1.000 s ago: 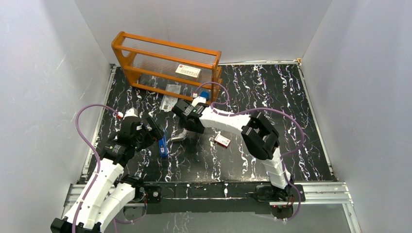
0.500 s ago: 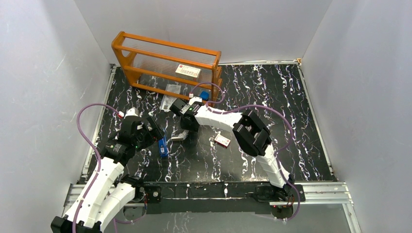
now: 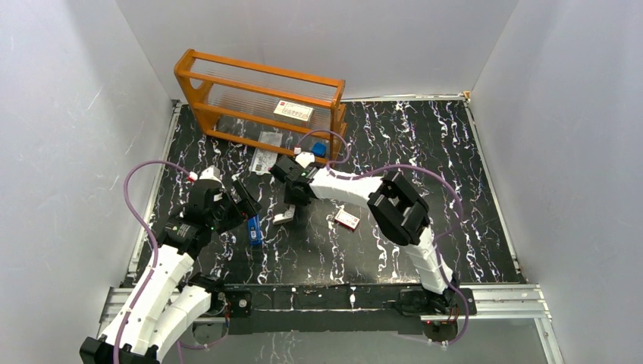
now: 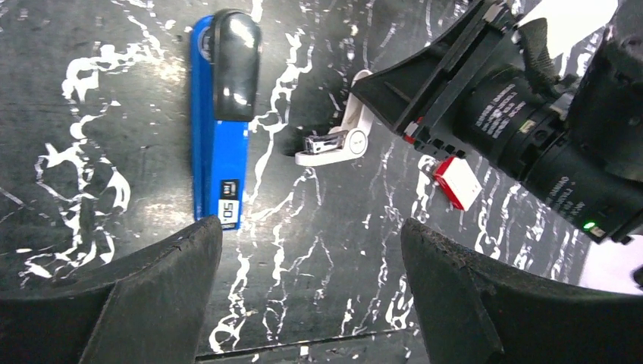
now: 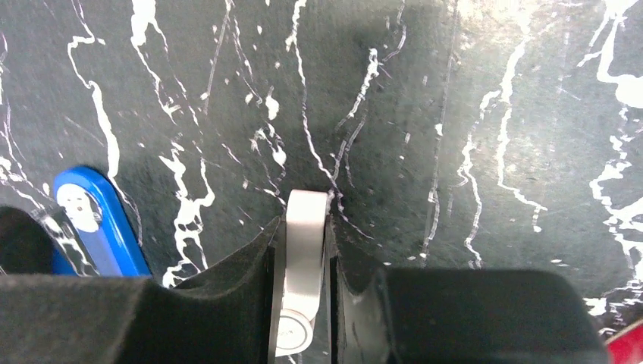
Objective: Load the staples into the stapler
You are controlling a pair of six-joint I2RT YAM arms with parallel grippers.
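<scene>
A blue stapler (image 3: 254, 227) with a black top lies flat on the black marbled table and is also seen in the left wrist view (image 4: 220, 152). Just to its right is the small white stapler (image 3: 286, 217), hinged open, with its silvery magazine showing. My right gripper (image 5: 305, 226) is shut on one arm of the white stapler (image 5: 303, 258), one finger on each side. My left gripper (image 4: 311, 227) hangs open over bare table beside the blue stapler's near end, holding nothing. A red-and-white staple box (image 3: 346, 218) lies to the right.
An orange rack (image 3: 258, 98) with a white label card (image 3: 293, 111) stands at the back left. Flat packets (image 3: 265, 152) and a small blue item (image 3: 319, 149) lie in front of it. White walls enclose the table on three sides.
My right gripper has come down a little to the left and closed its jaws on the open white stapler, which shifted slightly. The left arm has barely moved.
</scene>
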